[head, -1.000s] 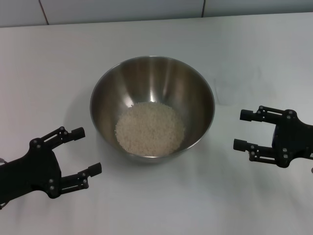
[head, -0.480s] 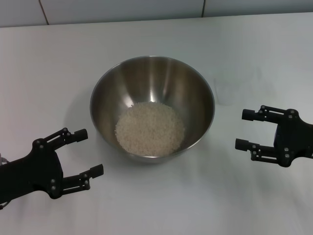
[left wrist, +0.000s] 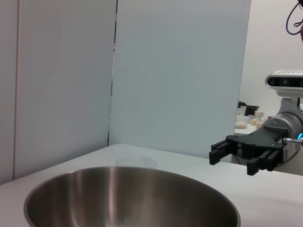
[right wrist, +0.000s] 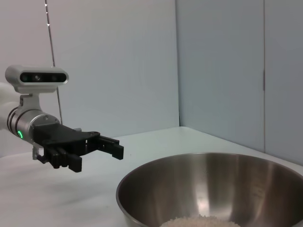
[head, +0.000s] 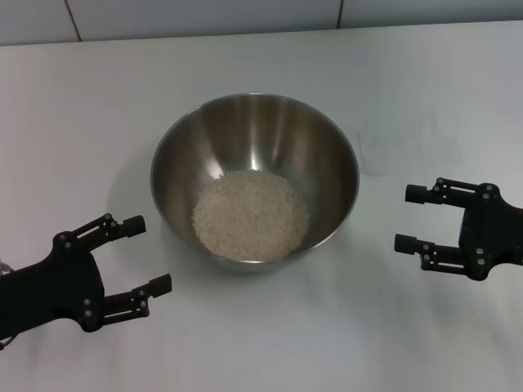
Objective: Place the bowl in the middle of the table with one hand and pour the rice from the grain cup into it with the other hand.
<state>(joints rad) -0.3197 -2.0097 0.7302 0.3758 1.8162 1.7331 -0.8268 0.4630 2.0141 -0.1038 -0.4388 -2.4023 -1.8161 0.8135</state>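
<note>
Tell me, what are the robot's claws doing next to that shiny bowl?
Nothing is being held right now. The steel bowl sits in the middle of the white table with the rice already inside. The left gripper and right gripper hover open on either side of it, not touching.

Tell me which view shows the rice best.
The head view: it looks down into the bowl and shows the whole pale heap of rice on its bottom. The right wrist view catches only the heap's top edge; the left wrist view shows none, only the bowl's steel wall.
</note>
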